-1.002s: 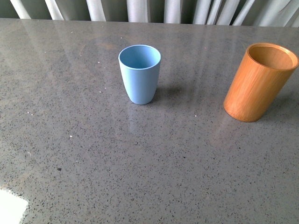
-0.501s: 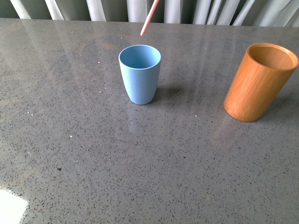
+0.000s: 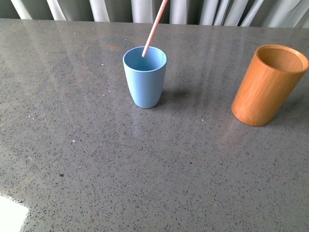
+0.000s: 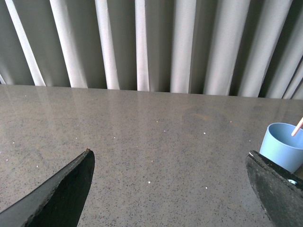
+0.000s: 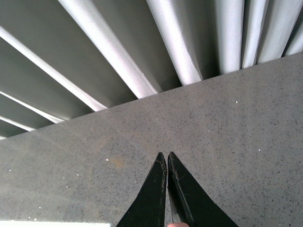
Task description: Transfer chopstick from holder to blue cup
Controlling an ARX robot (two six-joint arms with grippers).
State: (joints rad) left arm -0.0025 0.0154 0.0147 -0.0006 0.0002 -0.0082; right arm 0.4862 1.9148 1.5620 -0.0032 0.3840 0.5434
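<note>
The light blue cup (image 3: 145,76) stands upright on the grey table, left of centre in the front view. The pinkish-red chopstick (image 3: 155,28) comes down slanted from the top edge, its lower tip inside the cup's mouth. The orange-brown wooden holder (image 3: 267,85) stands at the right and looks empty. My right gripper (image 5: 166,154) is shut on the chopstick, of which only a pink end (image 5: 177,225) shows between its jaws; it is out of the front view. My left gripper (image 4: 170,158) is open and empty, with the blue cup (image 4: 284,146) and the chopstick tip (image 4: 298,126) beside one jaw.
Grey-white curtain folds (image 3: 145,9) hang behind the table's far edge. A bright white patch (image 3: 12,215) lies at the table's near left corner. Speckled grey tabletop (image 3: 145,164) spreads between the cups and in front of them.
The chopstick has come into the front view from above and moved down; its tip went from above the blue cup to inside the cup's mouth.
</note>
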